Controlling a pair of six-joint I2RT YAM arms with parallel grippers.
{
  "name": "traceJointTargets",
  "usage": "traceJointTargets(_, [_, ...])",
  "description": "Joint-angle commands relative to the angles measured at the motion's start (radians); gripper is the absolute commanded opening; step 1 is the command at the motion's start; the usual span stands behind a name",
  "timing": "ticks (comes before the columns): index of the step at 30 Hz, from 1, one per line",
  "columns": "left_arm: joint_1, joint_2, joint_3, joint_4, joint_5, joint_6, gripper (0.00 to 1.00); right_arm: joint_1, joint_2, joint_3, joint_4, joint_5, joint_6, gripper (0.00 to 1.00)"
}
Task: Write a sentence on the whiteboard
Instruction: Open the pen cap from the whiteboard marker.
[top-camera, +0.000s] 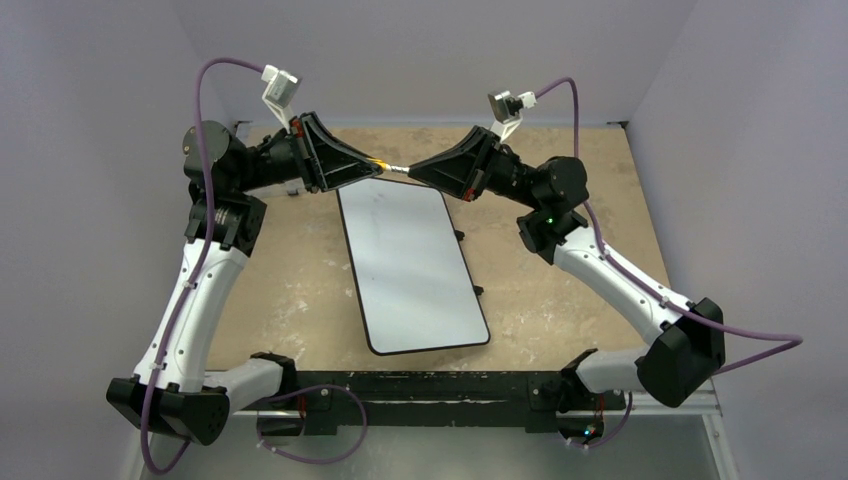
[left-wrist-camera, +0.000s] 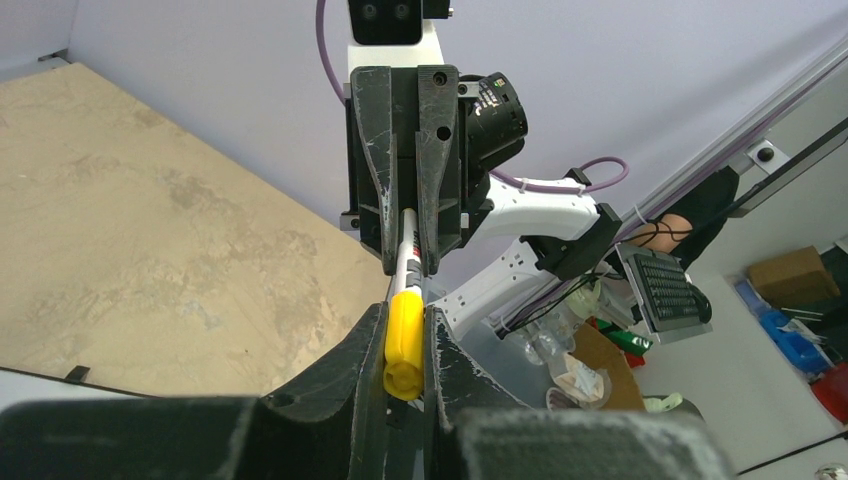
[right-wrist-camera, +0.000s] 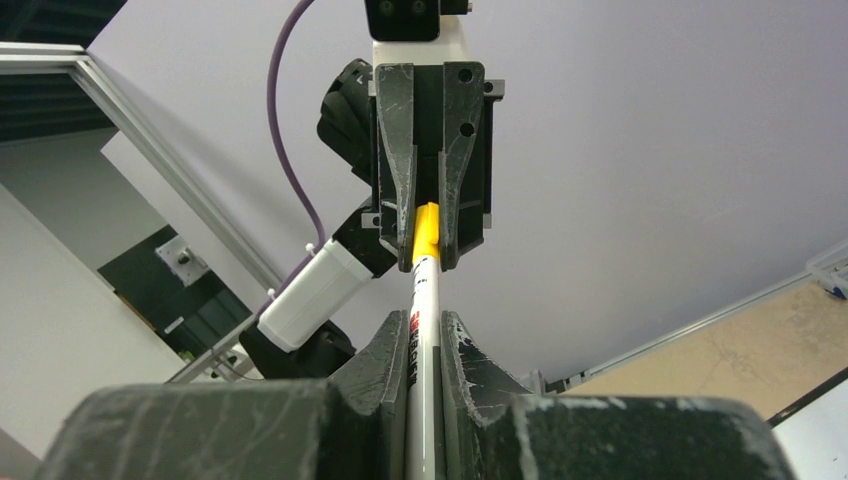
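Meeting tip to tip high above the whiteboard (top-camera: 415, 270): left tool (top-camera: 378, 166) clenching marker cap (left-wrist-camera: 404, 340), right tool (top-camera: 412, 172) marker barrel (right-wrist-camera: 423, 340).

I am getting bright, even, diffuse light, seemingly from above, in all three views, with the arms (top-camera: 200, 290) casting only faint soft shadows on the table (top-camera: 300, 290), the whiteboard (top-camera: 415, 265) giving a dull grey sheen, and the near fingers (left-wrist-camera: 320, 400) blurring in both wrist views.

One whiteboard (top-camera: 412, 268), one marker (top-camera: 395, 169), one left gripper (top-camera: 376, 166), one right gripper (top-camera: 414, 172).
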Motion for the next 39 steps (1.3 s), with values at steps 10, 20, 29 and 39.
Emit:
traceJointTargets(10, [0.003,-0.006,-0.021,0.025,-0.006,0.010,0.00,0.009,-0.077,0.018,0.017,0.053,-0.040,0.00])
traceJointTargets(20, [0.009,-0.022,0.005,0.036,-0.046,0.094,0.00,0.010,-0.168,0.000,-0.201,0.180,-0.082,0.00])
traceJointTargets(29, [0.042,-0.038,-0.048,0.297,-0.014,-0.018,0.00,0.007,-0.224,-0.010,-0.179,0.168,-0.012,0.00])
traceJointTargets(39, [0.149,0.004,-0.091,0.729,0.009,-0.291,0.00,0.007,-0.237,0.004,-0.194,0.159,0.021,0.00])
